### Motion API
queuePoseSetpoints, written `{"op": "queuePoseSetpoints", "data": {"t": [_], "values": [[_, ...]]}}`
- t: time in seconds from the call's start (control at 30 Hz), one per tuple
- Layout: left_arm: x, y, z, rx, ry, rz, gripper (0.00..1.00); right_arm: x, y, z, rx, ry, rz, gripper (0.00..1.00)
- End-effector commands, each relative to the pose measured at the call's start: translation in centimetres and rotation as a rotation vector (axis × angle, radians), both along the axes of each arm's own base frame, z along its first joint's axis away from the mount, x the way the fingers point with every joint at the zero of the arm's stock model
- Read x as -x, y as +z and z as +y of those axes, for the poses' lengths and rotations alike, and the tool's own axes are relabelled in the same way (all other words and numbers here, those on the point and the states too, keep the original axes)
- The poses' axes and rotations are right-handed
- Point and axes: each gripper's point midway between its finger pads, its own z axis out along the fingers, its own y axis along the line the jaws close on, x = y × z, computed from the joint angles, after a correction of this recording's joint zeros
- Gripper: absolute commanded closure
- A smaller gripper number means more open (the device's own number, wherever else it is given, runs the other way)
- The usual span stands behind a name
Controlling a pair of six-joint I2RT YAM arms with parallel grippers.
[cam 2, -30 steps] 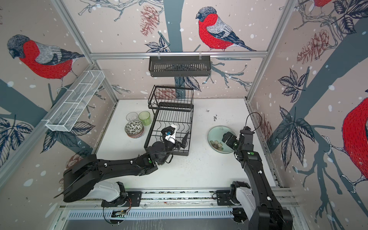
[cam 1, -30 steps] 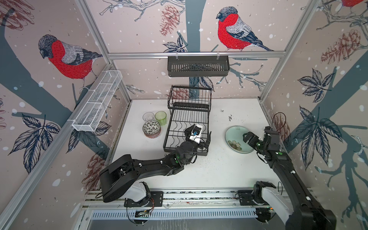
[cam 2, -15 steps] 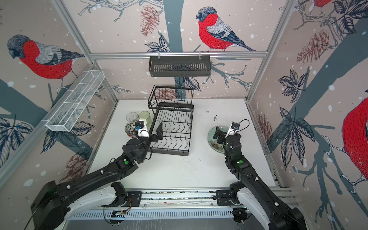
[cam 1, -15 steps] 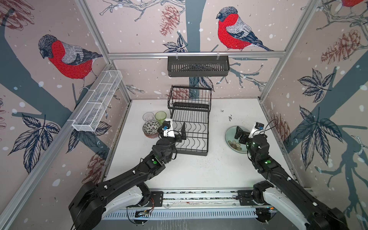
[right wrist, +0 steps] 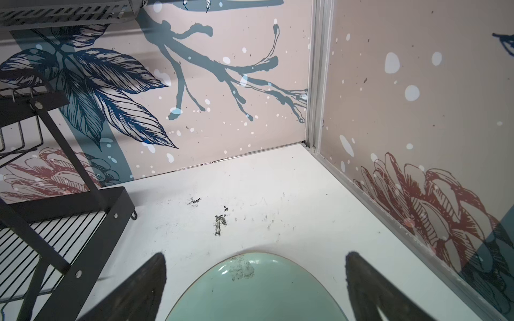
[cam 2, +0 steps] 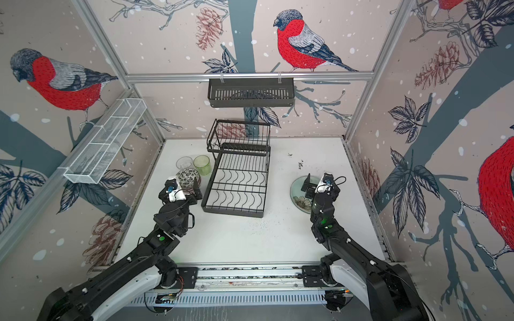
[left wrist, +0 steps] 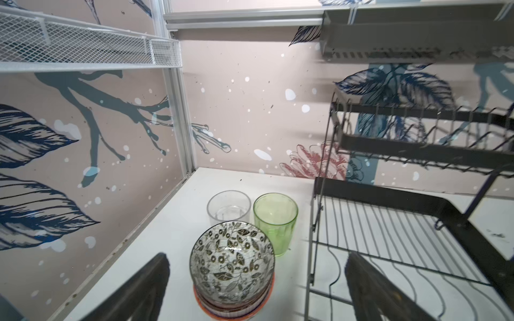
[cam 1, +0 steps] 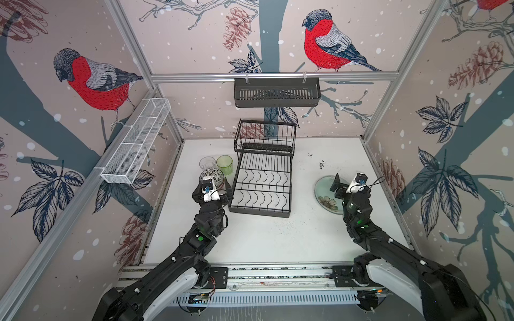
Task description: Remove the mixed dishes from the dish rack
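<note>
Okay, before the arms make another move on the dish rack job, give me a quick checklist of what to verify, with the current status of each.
1. Dish rack holds no dishes: ok, both levels are bare in both top views.
2. Left gripper open and holding nothing: ok; it is above the stacked bowls.
3. Right gripper open and holding nothing: ok; it is above the pale green plate.
4. Clear glass and green glass upright on the table: ok, side by side.
5. All three bowls and all three plates accounted for: cannot tell; only one plate shows, and the bowl count is unclear.
</note>
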Motion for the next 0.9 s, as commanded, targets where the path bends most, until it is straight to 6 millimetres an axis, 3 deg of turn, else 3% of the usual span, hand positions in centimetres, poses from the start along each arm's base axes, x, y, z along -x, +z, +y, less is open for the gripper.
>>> {"op": "queuePoseSetpoints", "data": {"t": [0.0, 0.33, 0.5, 0.87], "values": [[-0.5, 0.5, 0.2, -0.002, 0.005, -0.032, 0.02, 0.5, 1.6, -1.3, -0.002, -0.055, -0.091, 0.00], [-1.8, -1.4, 2.3, -0.012, 0.022, -0.080, 0.02, 0.8, 0.3, -4.3, -0.018, -0.144, -0.116, 0.00], [-1.4, -2.6, 3.8, -0.015, 0.037, -0.120, 0.02, 0.9, -0.5, -4.5, -0.017, -0.154, -0.107, 0.00], [-3.5, -5.2, 5.3, -0.069, 0.093, -0.066, 0.02, 0.8, -1.4, -4.9, -0.017, -0.180, -0.078, 0.00]]}}
